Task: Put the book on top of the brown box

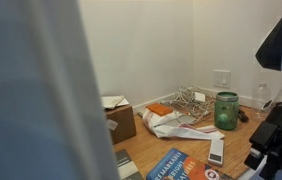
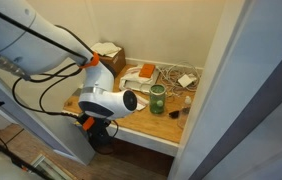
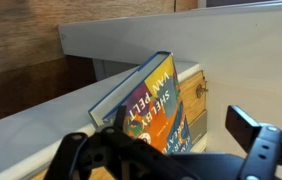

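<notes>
The book, blue with orange-red pictures and white lettering, lies flat at the front edge of the wooden table; it also shows in an exterior view. In the wrist view my gripper is open, its two dark fingers spread either side of the book's near end, not closed on it. The gripper also shows in both exterior views, low at the table's front edge. The brown box stands at the back of the table with white paper on top, and shows in the other exterior view too.
A green glass jar stands mid-table. A white remote lies beside the book. Crumpled white cloth, a small orange item and cables lie towards the back wall. Walls close the alcove in.
</notes>
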{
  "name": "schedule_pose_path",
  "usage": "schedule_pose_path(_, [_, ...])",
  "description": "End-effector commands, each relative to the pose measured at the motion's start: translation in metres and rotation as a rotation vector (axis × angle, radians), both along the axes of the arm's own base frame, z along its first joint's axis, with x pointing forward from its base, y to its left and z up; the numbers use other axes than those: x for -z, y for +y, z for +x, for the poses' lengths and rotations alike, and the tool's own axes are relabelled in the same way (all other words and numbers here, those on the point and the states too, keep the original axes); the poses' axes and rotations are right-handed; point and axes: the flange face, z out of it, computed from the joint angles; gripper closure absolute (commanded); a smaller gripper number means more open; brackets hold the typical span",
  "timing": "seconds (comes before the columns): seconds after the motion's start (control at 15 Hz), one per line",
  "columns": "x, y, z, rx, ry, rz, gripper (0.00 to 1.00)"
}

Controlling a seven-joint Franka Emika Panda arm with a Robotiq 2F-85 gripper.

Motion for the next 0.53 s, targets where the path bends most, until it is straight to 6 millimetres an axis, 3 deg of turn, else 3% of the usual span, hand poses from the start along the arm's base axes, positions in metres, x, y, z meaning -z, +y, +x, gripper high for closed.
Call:
schedule_pose_path(0.0, [0.005, 0.000, -0.002, -0.006, 0.006, 0.003, 0.00])
schedule_pose_path(0.27, [0.009, 0.001, -0.002, -0.013, 0.012, 0.005, 0.00])
schedule_pose_path(0.47, [0.016, 0.006, -0.001, -0.059, -0.031, 0.113, 0.00])
